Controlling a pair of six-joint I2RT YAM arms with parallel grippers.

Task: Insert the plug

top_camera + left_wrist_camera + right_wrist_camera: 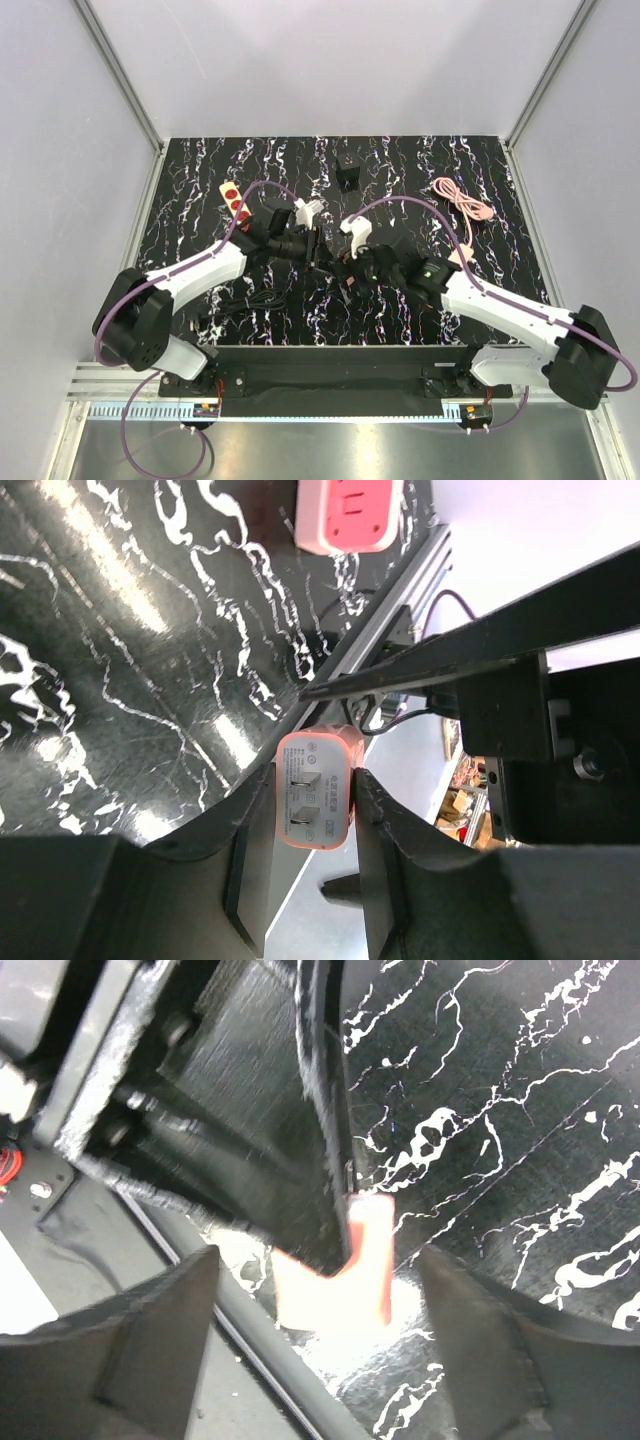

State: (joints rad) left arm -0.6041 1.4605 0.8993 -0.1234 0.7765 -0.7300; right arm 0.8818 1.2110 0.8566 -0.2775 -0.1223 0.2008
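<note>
Black, white-veined tabletop (400, 170) between pale walls. A power strip (235, 200) with red sockets lies at the left. To its right and nearer the arm bases, the left gripper (315, 780) pinches the pink plug (316, 805) by its sides, prongs showing. The right gripper (318, 1260), right of the strip too, is spread wide around the plug without touching it.

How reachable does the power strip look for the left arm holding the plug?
Probably reachable: the left gripper pinches the plug, the power strip lies off to its left, and nothing visible stands between them.
</note>
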